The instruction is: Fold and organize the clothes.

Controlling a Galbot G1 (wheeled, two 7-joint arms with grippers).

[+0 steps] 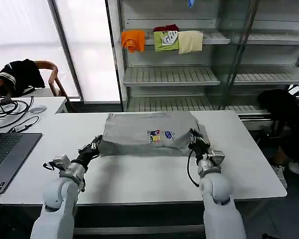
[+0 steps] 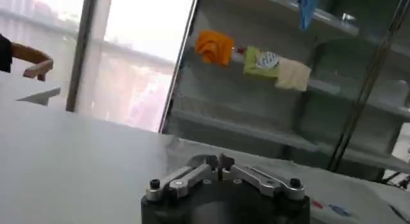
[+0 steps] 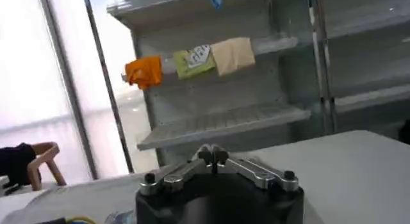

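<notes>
One light grey shirt (image 1: 144, 132) lies partly folded across the middle of the white table (image 1: 139, 174), its small multicoloured print (image 1: 161, 136) facing up near the front edge. My left gripper (image 1: 95, 145) is shut at the shirt's front left corner. My right gripper (image 1: 193, 136) is shut at its front right corner. The front edge stands a little off the table between them. In the left wrist view the left gripper (image 2: 219, 161) has its fingertips pressed together with grey cloth (image 2: 359, 203) just beyond. The right gripper (image 3: 213, 155) also has its tips together.
A metal shelf unit (image 1: 169, 74) stands behind the table with orange (image 1: 133, 40), green (image 1: 166, 40) and cream (image 1: 190, 41) folded garments. A laptop (image 1: 5, 154) and cables (image 1: 12, 112) sit at far left. A chair with a black garment (image 1: 20, 74) stands behind them.
</notes>
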